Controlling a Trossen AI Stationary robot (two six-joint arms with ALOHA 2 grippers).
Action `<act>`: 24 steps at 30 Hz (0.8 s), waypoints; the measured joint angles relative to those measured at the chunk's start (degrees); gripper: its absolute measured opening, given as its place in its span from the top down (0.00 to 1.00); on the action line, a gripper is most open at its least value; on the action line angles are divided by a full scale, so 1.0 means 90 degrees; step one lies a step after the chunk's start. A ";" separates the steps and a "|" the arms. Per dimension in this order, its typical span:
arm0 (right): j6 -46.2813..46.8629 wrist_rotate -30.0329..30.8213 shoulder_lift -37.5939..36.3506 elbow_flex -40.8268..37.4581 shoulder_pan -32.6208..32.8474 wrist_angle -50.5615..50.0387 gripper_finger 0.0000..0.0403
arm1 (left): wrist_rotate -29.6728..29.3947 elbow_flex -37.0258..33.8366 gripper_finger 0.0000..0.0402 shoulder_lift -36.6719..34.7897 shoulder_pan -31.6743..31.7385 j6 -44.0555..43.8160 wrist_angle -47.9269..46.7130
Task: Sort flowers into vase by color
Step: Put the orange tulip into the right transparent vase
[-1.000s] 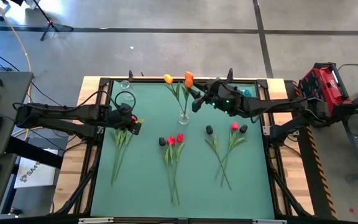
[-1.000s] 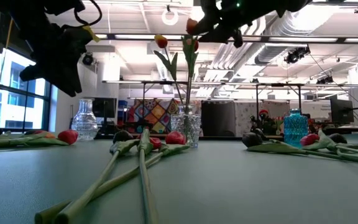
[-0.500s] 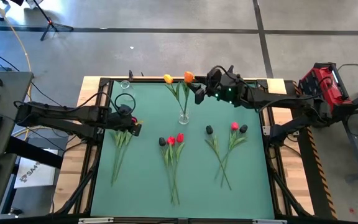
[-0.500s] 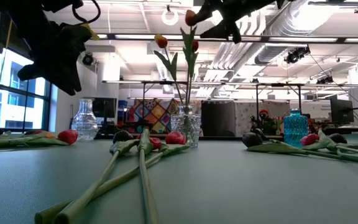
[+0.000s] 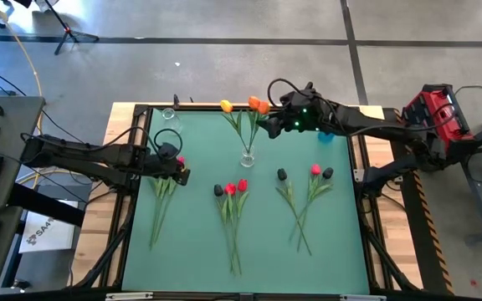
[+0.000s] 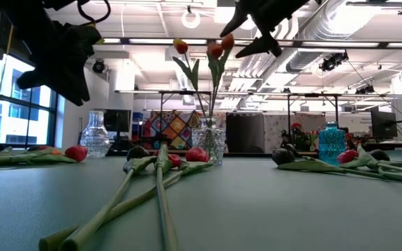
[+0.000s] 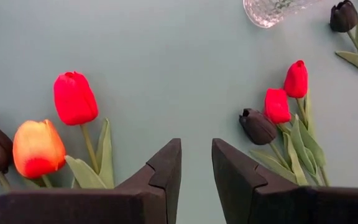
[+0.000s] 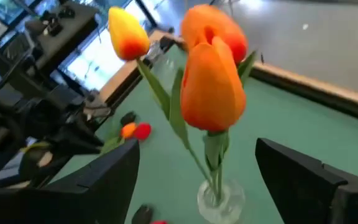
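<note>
A clear vase stands mid-table at the far side and holds three tulips, one yellow-orange and two orange. My right gripper hangs open beside their heads. In its wrist view a finger stands on each side of the nearest orange head, apart from it. My left gripper hovers over the left bunch, its fingers a little apart with nothing between them. An orange, a red and a dark tulip lie below it on the mat.
Two more bunches lie on the green mat: red and dark tulips in the middle, and dark and red ones to the right. A second clear vase stands far left. A blue vase stands far right under the right arm.
My right gripper has opened and let go of an orange tulip, then stayed close beside it while tipping toward level. The freed tulip stands in the vase. Its head has sunk a little and leans beside the other orange one.
</note>
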 joint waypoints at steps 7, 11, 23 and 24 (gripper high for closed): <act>-0.0007 -0.0201 0.0000 0.0660 -0.0010 -0.1136 0.23 | 0.0029 0.0000 0.81 0.0005 -0.0199 -0.0640 -0.0503; 0.0131 0.0147 0.0000 0.0860 0.0015 -0.1369 0.23 | 0.0036 -0.0171 0.81 0.0007 -0.0214 -0.1352 -0.0706; 0.0095 0.0363 0.0000 0.0868 0.0027 -0.1802 0.23 | 0.0001 -0.1011 0.81 0.0178 0.0131 -0.2153 -0.0752; 0.0087 0.0375 0.0000 0.0868 0.0027 -0.1802 0.23 | 0.0004 -0.1074 0.81 0.0209 0.0183 -0.2152 -0.0751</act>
